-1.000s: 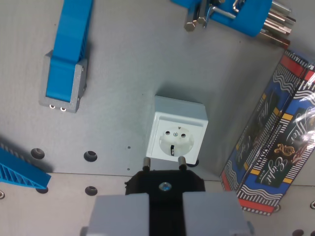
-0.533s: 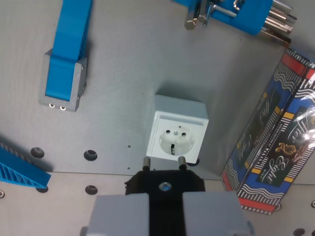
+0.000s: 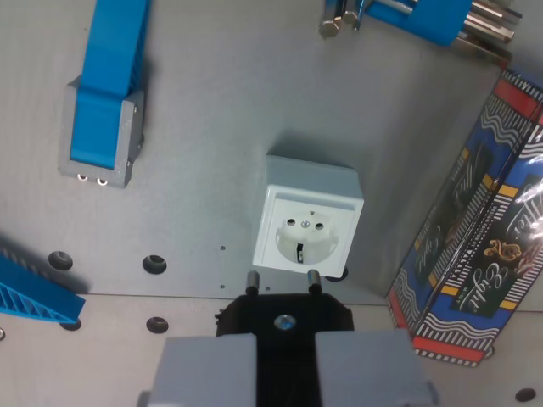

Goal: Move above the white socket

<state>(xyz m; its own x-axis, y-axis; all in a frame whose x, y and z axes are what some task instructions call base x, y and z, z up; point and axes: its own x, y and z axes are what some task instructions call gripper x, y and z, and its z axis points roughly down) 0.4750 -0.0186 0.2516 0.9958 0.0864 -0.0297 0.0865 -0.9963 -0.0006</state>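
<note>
My hand [image 3: 284, 318] sat at the bottom of the wrist view, its grey fingers [image 3: 212, 369] pinching a black plug [image 3: 284, 315] whose two metal pins [image 3: 281, 277] pointed up the picture; the white socket [image 3: 308, 225] stood on the grey counter [image 3: 212, 144] just beyond those pins, its lower edge close to their tips, and slightly to the wrist view's right of them; since half a second before, the whole scene had slid a little, the socket sitting a touch higher and larger, which was my camera's shift and no move of the things; the blue bar in its grey bracket [image 3: 100, 119] lay well apart at upper left; the patterned box [image 3: 475, 246] stood near the socket on the wrist view's right.
</note>
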